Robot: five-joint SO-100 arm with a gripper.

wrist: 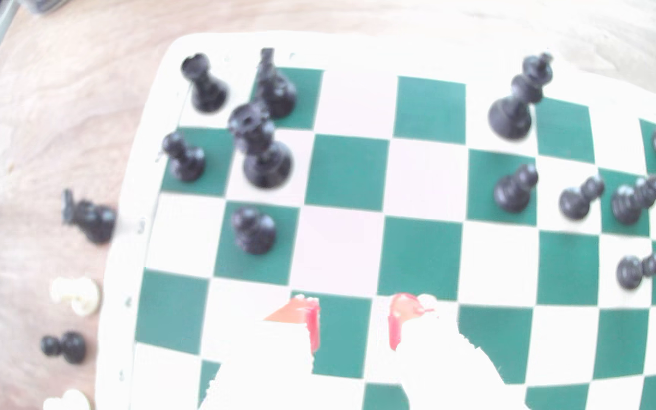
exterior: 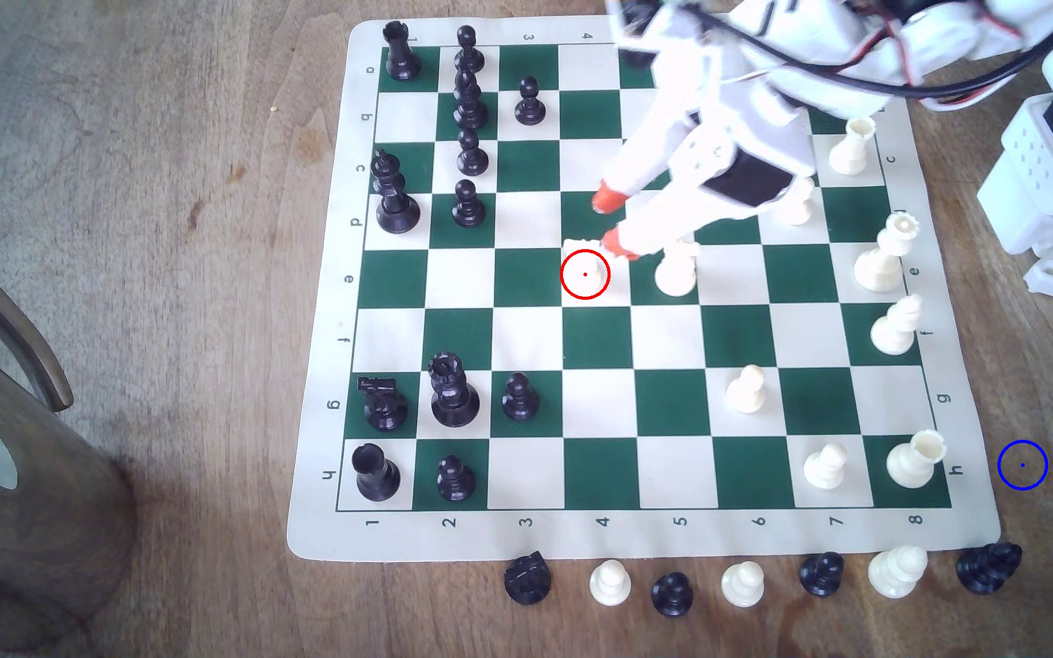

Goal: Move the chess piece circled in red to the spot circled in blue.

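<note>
The small cream-white plastic knight with the blocky notched head stands inside the thin red drawn ring on a white square near the middle of the green-and-white roll-up chess mat, in the row lettered e and the column numbered 4. The white arm's gripper with orange-red fingertips hangs just above and beside the knight, toward the far edge of the mat; its jaws stand apart and hold nothing, one orange tip close by the knight's head and the other over the green square behind it. The wrist view shows the same gripper with a clear gap of green square between its two red pads. A taller cream-white piece stands on the next square, at the exterior view's right of the knight. The thin blue drawn ring with a centre dot marks bare brown wood tabletop just off the mat's near corner at the exterior view's right, beside the letter h, well apart from the knight. A mixed row of black and cream captured pieces lies on the wood along the mat's near edge.
</note>
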